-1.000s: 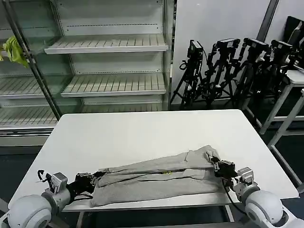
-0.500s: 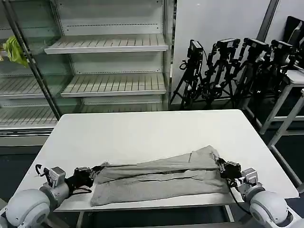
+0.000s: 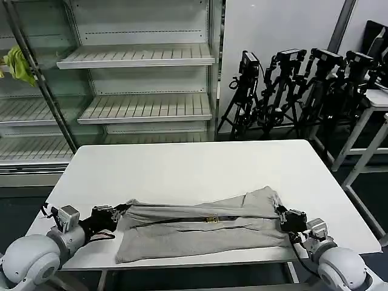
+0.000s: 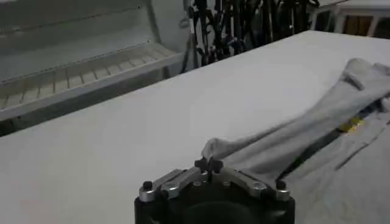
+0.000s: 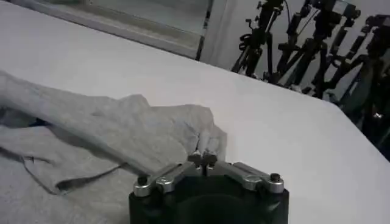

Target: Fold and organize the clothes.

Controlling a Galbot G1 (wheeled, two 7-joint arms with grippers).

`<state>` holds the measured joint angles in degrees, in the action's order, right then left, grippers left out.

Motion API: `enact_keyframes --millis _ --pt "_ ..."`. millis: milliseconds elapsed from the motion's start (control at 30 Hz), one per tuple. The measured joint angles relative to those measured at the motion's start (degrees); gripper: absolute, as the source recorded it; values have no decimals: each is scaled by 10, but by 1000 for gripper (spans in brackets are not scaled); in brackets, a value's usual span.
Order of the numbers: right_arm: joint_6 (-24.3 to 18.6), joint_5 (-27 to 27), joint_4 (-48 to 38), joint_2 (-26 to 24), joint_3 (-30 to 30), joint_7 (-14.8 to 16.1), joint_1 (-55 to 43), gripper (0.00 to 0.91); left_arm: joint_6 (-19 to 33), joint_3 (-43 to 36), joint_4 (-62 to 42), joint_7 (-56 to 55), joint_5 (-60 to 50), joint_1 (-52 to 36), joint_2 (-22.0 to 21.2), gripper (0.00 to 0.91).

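A light grey shirt (image 3: 200, 227) lies stretched across the near side of the white table (image 3: 194, 170), folded lengthwise, with a small multicolour mark at its middle. My left gripper (image 3: 119, 212) is shut on the shirt's left end, a pinch of grey cloth (image 4: 214, 148) rising from between its tips (image 4: 208, 163). At the shirt's right end my right gripper (image 3: 280, 213) is shut on the cloth (image 5: 183, 131), whose fold runs into its tips (image 5: 202, 159). The right gripper sits low, just above the tabletop; the left is higher.
Empty metal shelving (image 3: 139, 57) stands behind the table, with a yellow-green rag (image 3: 18, 63) hanging at its left. Black tripods (image 3: 291, 91) are grouped at the back right. The table's far half (image 3: 194, 163) is bare; another table's legs (image 3: 370, 133) stand at the right.
The left gripper has risen a little, the right has stayed nearly in place, and the shirt is about as long as before. The raised hump at the right end remains.
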<state>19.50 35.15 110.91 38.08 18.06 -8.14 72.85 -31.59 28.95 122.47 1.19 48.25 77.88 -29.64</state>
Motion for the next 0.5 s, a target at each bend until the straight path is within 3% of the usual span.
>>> enact_keyframes --millis 33,67,100,500 --pt "0 -1 0 0 -1 -2 -1 907 -2 0 2 -1 0 2 0 71" --pt "0 -2 0 0 -1 -3 -3 907 -3 -1 4 -2 0 5 1 272" --pt "0 -3 -1 0 -1 -4 -4 907 -4 -1 6 -4 0 8 2 907" --pt "-9 -5 0 -4 11 -16 -14 907 -11 10 26 -15 -4 35 9 907"
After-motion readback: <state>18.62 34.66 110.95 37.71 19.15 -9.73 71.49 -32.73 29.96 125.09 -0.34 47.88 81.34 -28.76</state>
